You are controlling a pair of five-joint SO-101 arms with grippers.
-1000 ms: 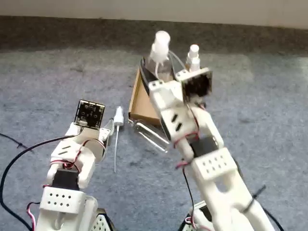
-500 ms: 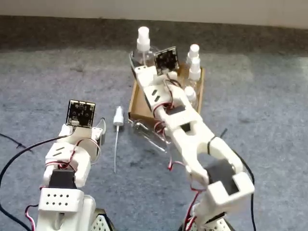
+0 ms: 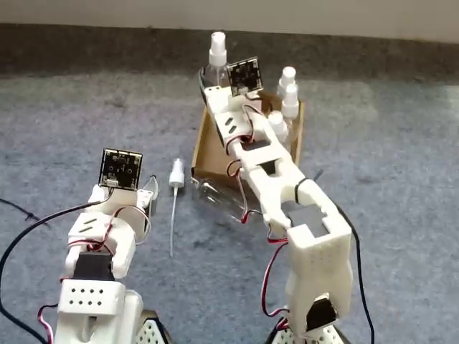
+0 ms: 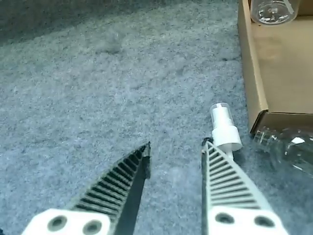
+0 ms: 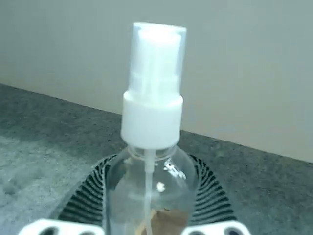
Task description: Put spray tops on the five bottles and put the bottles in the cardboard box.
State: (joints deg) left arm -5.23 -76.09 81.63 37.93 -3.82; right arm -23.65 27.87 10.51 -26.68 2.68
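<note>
My right gripper (image 5: 151, 171) is shut on a clear bottle (image 5: 152, 122) that carries a white spray top and stands upright. In the high view this bottle (image 3: 216, 51) hangs over the far left corner of the cardboard box (image 3: 201, 149), held by the right gripper (image 3: 215, 77). Capped bottles (image 3: 288, 92) stand in the box. A loose spray top (image 4: 224, 130) lies on the carpet by the tip of my open left gripper (image 4: 176, 147). An uncapped bottle (image 4: 288, 148) lies against the box's near wall (image 4: 252, 73).
Grey carpet covers the table. The loose spray top's long tube (image 3: 173, 222) runs toward the left arm's base. The lying bottle (image 3: 224, 202) sits between the two arms. A dark strip and a pale wall (image 3: 323, 14) close off the far side.
The right arm has stretched out and carried its capped bottle farther away and to the left, over the box's far left corner. The left arm swung slightly to the left.
</note>
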